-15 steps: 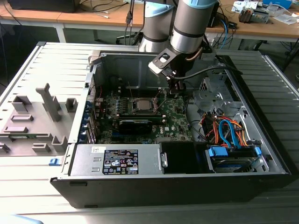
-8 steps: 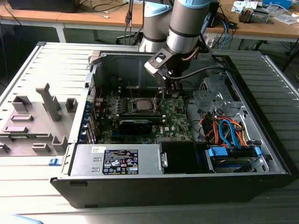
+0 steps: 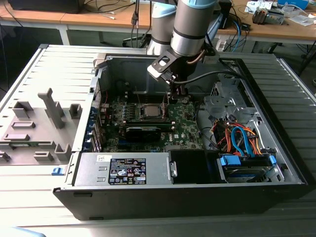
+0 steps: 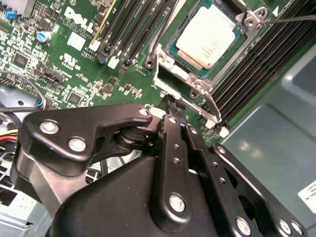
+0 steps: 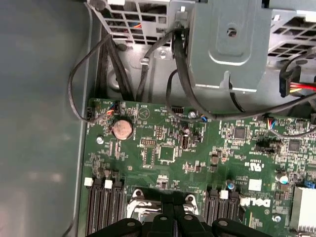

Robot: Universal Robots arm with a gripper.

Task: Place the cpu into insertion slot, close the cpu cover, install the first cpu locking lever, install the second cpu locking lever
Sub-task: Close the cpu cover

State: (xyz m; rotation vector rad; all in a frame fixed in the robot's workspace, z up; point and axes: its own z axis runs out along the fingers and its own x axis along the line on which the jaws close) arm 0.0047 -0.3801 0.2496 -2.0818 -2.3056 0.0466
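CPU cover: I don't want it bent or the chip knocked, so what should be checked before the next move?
1. cpu lies flat in the insertion slot: ok.
2. cpu cover closed: not ok, it stands raised at the slot's edge.
3. locking lever latched over the cover: not ok, the cover is up.
4. gripper tip close to the cover: ok, in the second wrist view.
5. gripper touching the cover: cannot tell.
6. gripper shut: ok.
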